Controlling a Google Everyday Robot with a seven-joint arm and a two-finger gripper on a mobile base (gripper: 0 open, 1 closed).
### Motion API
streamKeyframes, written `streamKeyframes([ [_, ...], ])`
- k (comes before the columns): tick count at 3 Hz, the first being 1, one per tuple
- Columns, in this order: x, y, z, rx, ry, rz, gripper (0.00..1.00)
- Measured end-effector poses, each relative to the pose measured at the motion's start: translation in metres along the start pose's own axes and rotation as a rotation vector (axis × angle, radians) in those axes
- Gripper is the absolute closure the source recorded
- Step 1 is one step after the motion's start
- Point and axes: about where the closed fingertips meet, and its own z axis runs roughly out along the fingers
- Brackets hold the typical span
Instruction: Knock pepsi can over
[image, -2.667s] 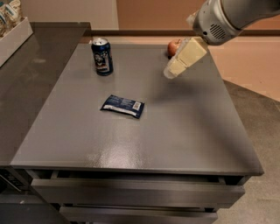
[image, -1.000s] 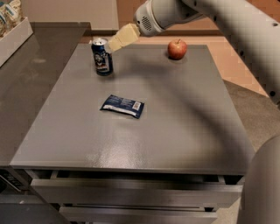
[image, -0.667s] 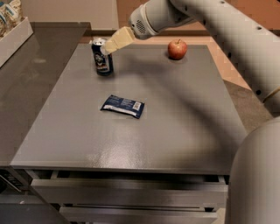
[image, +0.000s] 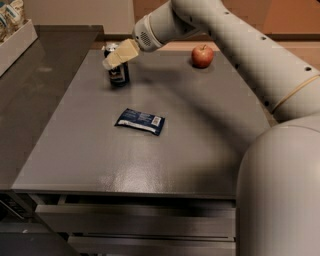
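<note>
Since the earliest frame my gripper (image: 112, 61) has swung from the right side of the counter (image: 200, 150), near the apple (image: 202, 56), across to the far left corner, and over the last second it has crept closer to the can. It now lies across the upper part of the pepsi can (image: 119, 74), its pale tip pointing down and left. From this angle I cannot tell whether it is touching the can or just in front of it, nor whether the gripper is open or closed; it holds nothing that I can see.

The pepsi can stands upright near the far left edge of the counter, in the same spot as before, its silver top showing just behind the gripper. So the approach looks done, and the knock itself is not: the can has not tipped. My reading is that what is left is a sideways push high on the can to topple it.

Farther out, the dark blue snack packet (image: 140, 121) lies flat in the middle of the counter, well apart from the can, and the apple sits untouched near the far edge.
</note>
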Motion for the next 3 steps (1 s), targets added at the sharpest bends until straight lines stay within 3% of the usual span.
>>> streamKeyframes([
  [3,0.008,-0.007,0.034,-0.018,0.051,-0.010,0.00],
])
